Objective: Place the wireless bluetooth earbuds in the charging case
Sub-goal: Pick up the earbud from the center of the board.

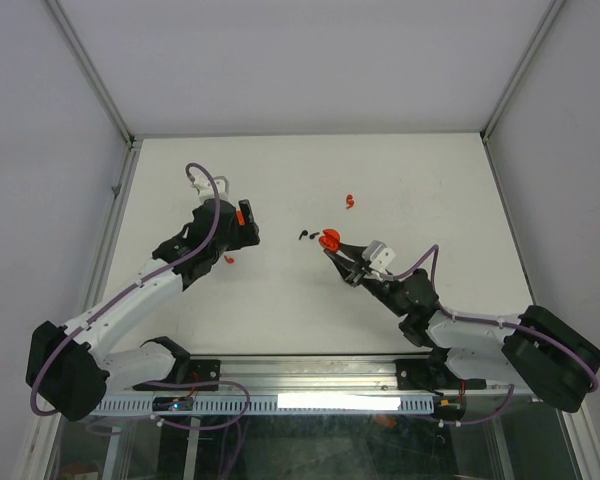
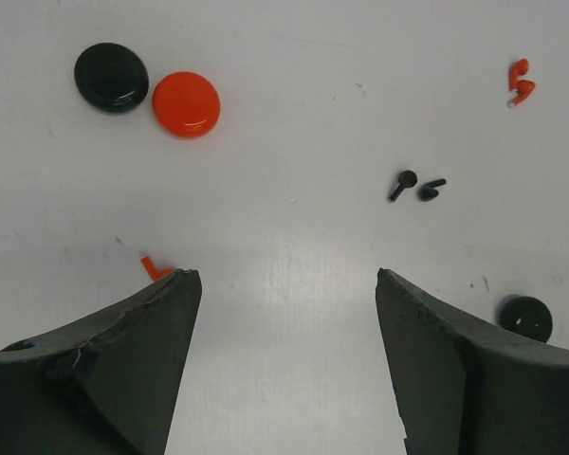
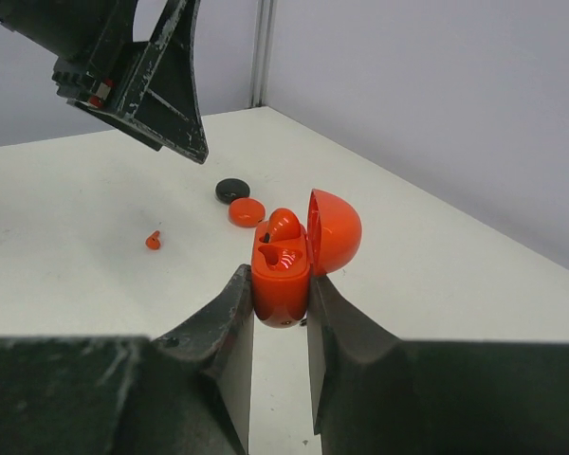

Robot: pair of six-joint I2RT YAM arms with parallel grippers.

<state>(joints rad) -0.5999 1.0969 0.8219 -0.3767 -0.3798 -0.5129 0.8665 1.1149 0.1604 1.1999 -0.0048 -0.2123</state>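
My right gripper [image 1: 334, 250] is shut on the open red charging case [image 3: 282, 275], holding it upright with its lid [image 3: 336, 230] flipped back. A red earbud [image 3: 285, 226] seems to sit in one slot. The case also shows in the top view [image 1: 329, 239]. Two black earbuds [image 2: 402, 182] [image 2: 431, 189] lie side by side on the table, left of the case in the top view [image 1: 307, 235]. Two red earbuds lie farther back [image 1: 350, 200]. A small red piece [image 2: 155, 268] lies by my left finger. My left gripper [image 2: 284, 284] is open and empty, above the table [image 1: 245, 232].
A round black disc [image 2: 111, 77] and a round red disc [image 2: 186, 103] lie touching each other. Another black disc [image 2: 525, 318] lies by my left gripper's right finger. The left gripper [image 3: 142, 66] hangs above the discs [image 3: 247, 210] in the right wrist view. Walls enclose the table.
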